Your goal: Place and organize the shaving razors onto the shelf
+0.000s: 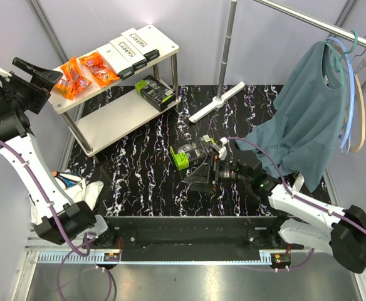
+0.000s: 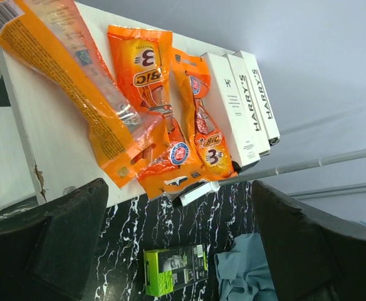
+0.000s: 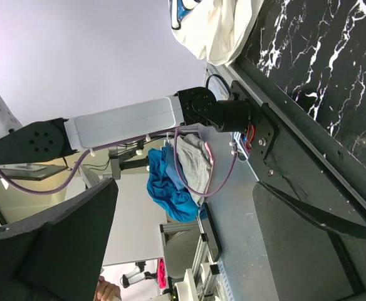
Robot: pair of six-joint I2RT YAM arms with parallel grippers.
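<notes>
**Operator:** Status of the current step?

**Technician:** Shelved so far: orange packets (image 1: 73,78) and white boxes (image 1: 133,49) on the upper board of the shelf (image 1: 120,116), and one green pack (image 1: 155,92) at the lower board's far right edge. One loose pack (image 1: 186,155) lies mid-worktop (image 1: 145,182). Picking it up appears to be the step in hand.

**Operator:** Pincer condition?

**Technician:** The right gripper (image 1: 195,175) is wide and empty, held well above the worktop. The pack is not between the jaws. The next move probably calls for turning and lowering toward the pack before closing. The left gripper (image 1: 48,78) hovers wide and empty at the upper board's left end.
</notes>
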